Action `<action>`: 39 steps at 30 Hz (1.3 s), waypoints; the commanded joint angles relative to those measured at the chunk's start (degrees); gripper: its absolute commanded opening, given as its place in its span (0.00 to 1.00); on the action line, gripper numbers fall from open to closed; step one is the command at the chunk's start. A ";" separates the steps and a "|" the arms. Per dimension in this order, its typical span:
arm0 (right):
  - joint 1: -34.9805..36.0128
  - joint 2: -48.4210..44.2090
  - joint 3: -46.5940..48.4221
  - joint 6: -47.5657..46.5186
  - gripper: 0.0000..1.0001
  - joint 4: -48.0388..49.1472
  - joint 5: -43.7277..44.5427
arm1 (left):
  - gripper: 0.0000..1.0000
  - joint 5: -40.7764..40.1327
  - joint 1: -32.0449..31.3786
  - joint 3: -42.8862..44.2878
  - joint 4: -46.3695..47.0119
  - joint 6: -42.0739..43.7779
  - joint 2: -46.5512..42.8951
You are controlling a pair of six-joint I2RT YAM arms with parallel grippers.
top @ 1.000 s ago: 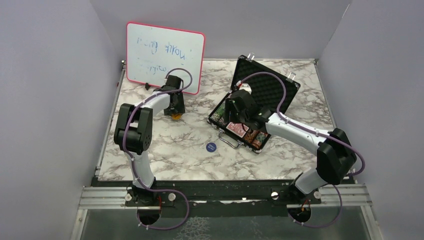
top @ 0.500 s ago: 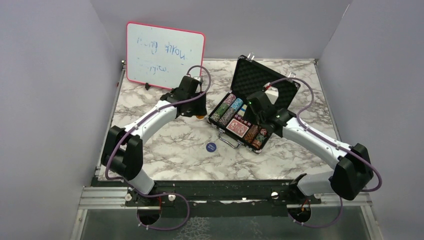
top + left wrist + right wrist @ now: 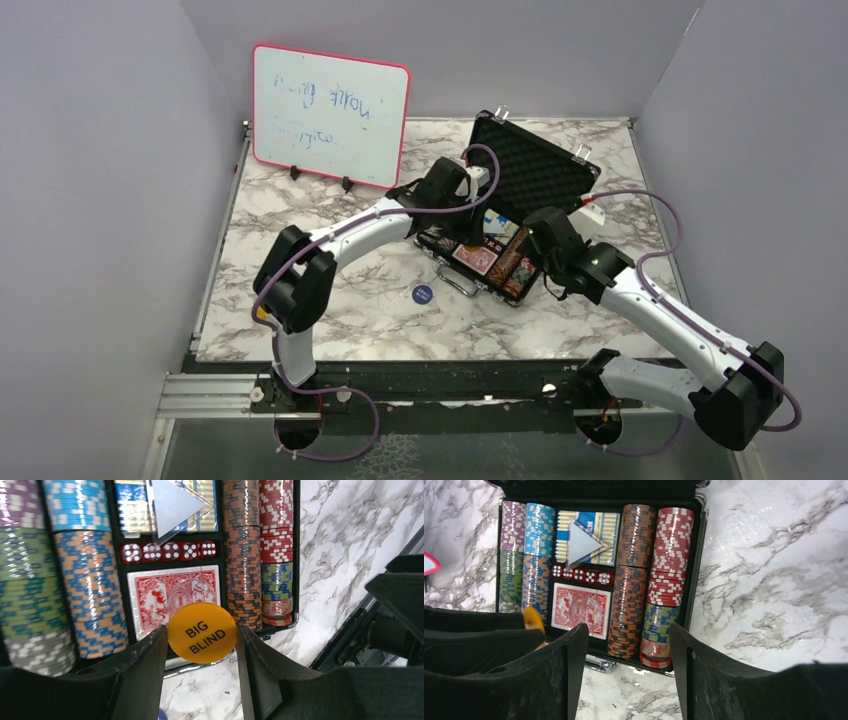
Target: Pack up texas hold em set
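Over the near rim of the case (image 3: 535, 170), near the middle of the desk (image 3: 340, 300), your left pincer (image 3: 201, 635) grips the orange button (image 3: 201, 631) just above the red-backed cards (image 3: 155, 592). Your right pincer (image 3: 626, 632) hangs beside it, jaws apart and empty.

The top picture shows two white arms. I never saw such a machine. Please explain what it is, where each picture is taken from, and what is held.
These are two robot arms bolted at the near edge of a table, each ending in jaws. The top view looks down from behind them. The other two come from wrist cameras; the dark shapes below are the jaws. On the table stand a whiteboard and an open case holding poker chips, red cards and dice; a blue button lies before it. The left arm holds an orange BIG BLIND button in its jaws above the case. The right arm has open, empty jaws.
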 commanded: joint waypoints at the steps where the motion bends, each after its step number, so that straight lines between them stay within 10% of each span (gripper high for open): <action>1: -0.13 -0.84 -0.57 4.48 0.63 -4.10 3.50 | 0.50 1.92 -1.91 3.25 -0.81 2.79 4.34; 24: -0.10 3.85 2.66 1.98 0.68 -1.73 -1.25 | 0.65 2.58 -2.85 7.78 -3.48 6.32 10.43; 39: 4.95 9.23 5.06 -13.02 0.68 11.83 -15.33 | 0.68 -13.05 8.45 1.17 -2.52 1.94 -10.46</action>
